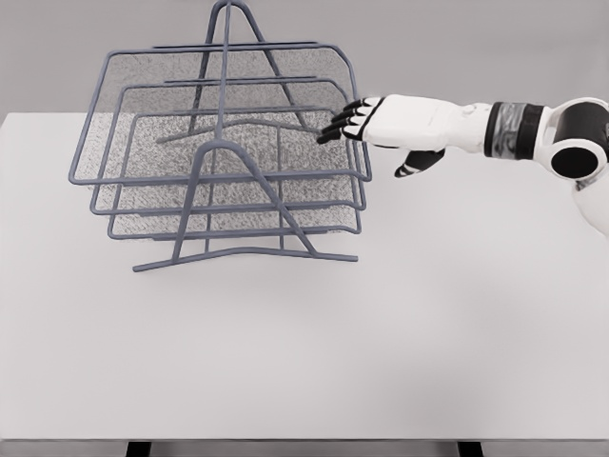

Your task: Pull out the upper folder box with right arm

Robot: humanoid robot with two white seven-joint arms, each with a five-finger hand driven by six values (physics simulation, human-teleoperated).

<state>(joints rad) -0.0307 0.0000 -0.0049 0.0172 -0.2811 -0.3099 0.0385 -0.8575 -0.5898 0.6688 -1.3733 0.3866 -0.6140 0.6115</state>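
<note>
A gray wire rack [228,157] stands on the white counter [381,333], toward the back left. It holds three mesh trays, one over the other. The upper folder box [214,109] is the top tray, and it sits tucked in the rack, not pulled out yet. The right robot hand [366,124] reaches in from the right side and is at the right rim of that top tray. Its dark fingertips [335,129] touch or nearly touch the wire edge; I cannot tell which. The fingers are a bit bent but loose, and the thumb hangs down below. The hand holds nothing yet. So this looks like the reaching step, just before the grab. Next, I think the fingers need to hook or pinch the rim well, then draw the tray out evenly so the rack does not tip or slide. The left arm does not show.
</note>
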